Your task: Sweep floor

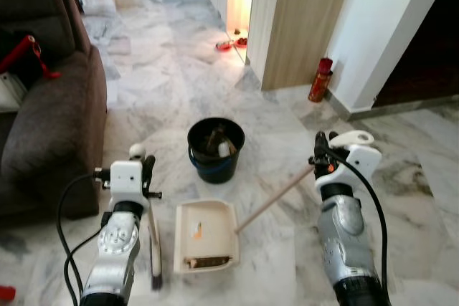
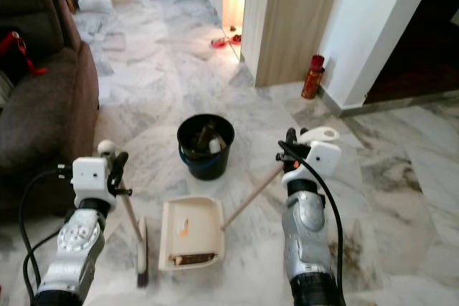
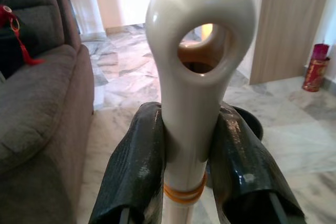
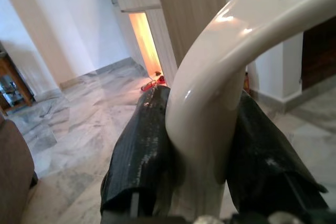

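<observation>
Clearly, both grippers had something clamped. The left gripper (image 3: 186, 156) had its two black fingers (image 3: 131, 166) pressed against the cream broom handle (image 3: 191, 77) just below its hanging loop, and the right gripper (image 4: 202, 156) pinched the curved cream grip of the dustpan handle (image 4: 231, 61) the same way.

The likeliest trouble, as I judged it, was slippage. Both handles were smooth, glossy plastic held between only two fingers, so a sideways push during a stroke could let the broom twist or slide within the hold. The dustpan's long stick (image 1: 276, 195) ran at a slant from the right gripper down to the pan, and a small wrist turn might lift the pan's lip off the marble floor (image 1: 165, 84) and let the dirt slide under or spill back out.

The broom head (image 2: 141, 252) stood on the floor just beside the pan's left side, bristles down. The dustpan (image 1: 204, 238) lay flat between the two arms, cream, with an orange scrap and a dark strip of debris near its edge closest to me. A black bucket (image 1: 215, 150) holding rubbish stood just beyond it; a careless swing could knock it. A dark sofa (image 1: 50, 105) flanked the left arm, leaving that side little room.
</observation>
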Available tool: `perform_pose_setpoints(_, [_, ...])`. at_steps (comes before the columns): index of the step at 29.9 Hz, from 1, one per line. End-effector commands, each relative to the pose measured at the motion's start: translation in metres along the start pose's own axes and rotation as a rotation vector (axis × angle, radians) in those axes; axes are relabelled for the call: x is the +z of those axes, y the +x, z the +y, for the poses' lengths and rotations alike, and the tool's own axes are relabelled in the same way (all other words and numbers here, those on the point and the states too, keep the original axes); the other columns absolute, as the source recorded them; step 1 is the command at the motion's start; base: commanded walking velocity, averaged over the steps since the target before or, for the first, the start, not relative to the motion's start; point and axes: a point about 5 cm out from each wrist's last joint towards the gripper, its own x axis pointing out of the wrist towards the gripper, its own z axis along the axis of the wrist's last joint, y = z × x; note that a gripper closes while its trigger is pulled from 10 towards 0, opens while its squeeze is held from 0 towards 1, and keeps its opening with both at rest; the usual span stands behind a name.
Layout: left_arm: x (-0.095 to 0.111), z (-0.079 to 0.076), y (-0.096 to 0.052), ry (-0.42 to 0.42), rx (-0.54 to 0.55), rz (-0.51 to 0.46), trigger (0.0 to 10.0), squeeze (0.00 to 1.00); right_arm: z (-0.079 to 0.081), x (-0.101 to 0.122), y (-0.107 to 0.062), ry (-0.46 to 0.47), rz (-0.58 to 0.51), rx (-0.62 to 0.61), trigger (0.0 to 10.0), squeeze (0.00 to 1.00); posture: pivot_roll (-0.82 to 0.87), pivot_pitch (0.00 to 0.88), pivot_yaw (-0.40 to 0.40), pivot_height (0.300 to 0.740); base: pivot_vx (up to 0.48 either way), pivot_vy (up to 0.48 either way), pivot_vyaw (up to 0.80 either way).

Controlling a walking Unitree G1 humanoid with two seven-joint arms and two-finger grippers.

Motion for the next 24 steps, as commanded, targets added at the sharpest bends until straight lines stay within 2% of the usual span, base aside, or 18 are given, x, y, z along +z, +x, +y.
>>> perform_pose_setpoints(1, [0.014, -0.004, 0.005, 0.002, -0.017, -0.067, 10.0, 0.00, 0.002, 0.024, 0.007, -0.008, -0.108, 0.004, 10.0, 0.00, 0.04, 0.000, -0.025, 0.740, 0.000, 0.000, 0.00])
perform_pose_setpoints(3, [0.014, -0.004, 0.005, 0.002, -0.016, -0.067, 10.0, 0.00, 0.004, 0.029, 0.008, -0.016, -0.132, 0.010, 10.0, 0.00, 0.04, 0.000, -0.024, 0.740, 0.000, 0.000, 0.00])
perform_pose_setpoints(6, [0.014, -0.003, 0.006, 0.007, -0.011, -0.065, 10.0, 0.00, 0.018, 0.064, 0.018, 0.020, -0.264, 0.038, 10.0, 0.00, 0.04, 0.000, -0.019, 0.740, 0.000, 0.000, 0.00])
perform_pose_setpoints(11, [0.015, -0.003, 0.007, 0.010, -0.008, -0.066, 10.0, 0.00, 0.026, 0.090, 0.025, 0.047, -0.355, 0.051, 10.0, 0.00, 0.04, 0.000, -0.019, 0.740, 0.000, 0.000, 0.00])
perform_pose_setpoints(15, [0.016, -0.002, 0.007, 0.013, -0.006, -0.072, 10.0, 0.00, 0.034, 0.118, 0.031, 0.064, -0.461, 0.062, 10.0, 0.00, 0.04, 0.000, -0.018, 0.740, 0.000, 0.000, 0.00])
perform_pose_setpoints(18, [0.016, -0.002, 0.007, 0.015, -0.005, -0.074, 10.0, 0.00, 0.035, 0.124, 0.032, 0.072, -0.481, 0.062, 10.0, 0.00, 0.04, 0.000, -0.019, 0.740, 0.000, 0.000, 0.00])
perform_pose_setpoints(24, [0.017, -0.002, 0.007, 0.025, -0.004, -0.081, 10.0, 0.00, 0.036, 0.127, 0.034, 0.078, -0.489, 0.064, 10.0, 0.00, 0.05, 0.000, -0.020, 0.740, 0.337, 0.000, 0.00])
